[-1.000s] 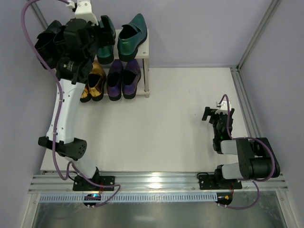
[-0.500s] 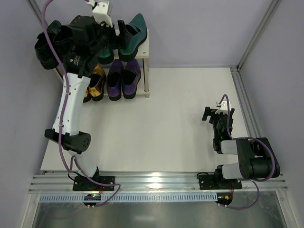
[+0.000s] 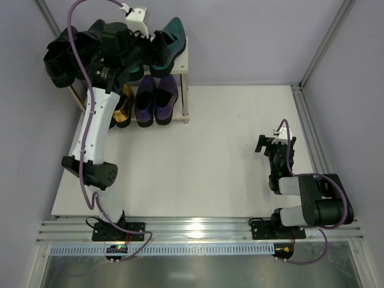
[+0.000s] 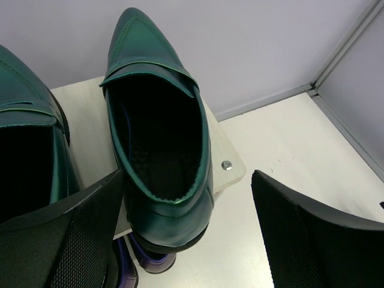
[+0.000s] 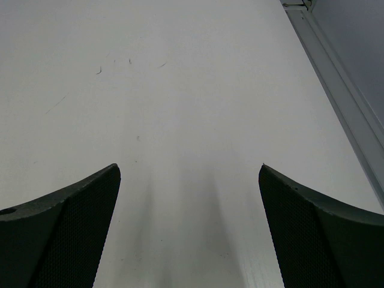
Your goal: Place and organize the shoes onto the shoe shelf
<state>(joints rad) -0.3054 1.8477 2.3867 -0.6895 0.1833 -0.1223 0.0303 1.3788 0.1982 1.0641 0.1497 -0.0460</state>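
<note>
I log the left arm (image 3: 90,135) as white link shells between black joint housings, with a purple cable (image 3: 69,33) looping along it. The right arm (image 3: 315,204) is mostly black with white shells and its own purple lead (image 3: 291,150). The finger pads (image 4: 66,240) on both wrists are black and mesh-textured.

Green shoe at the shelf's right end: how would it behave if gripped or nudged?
The green shoe looks glossy, likely slippery. It holds its shape unsupported, so probably stiff. Its heel seems to pass the shelf edge, so a nudge might tip it.
</note>
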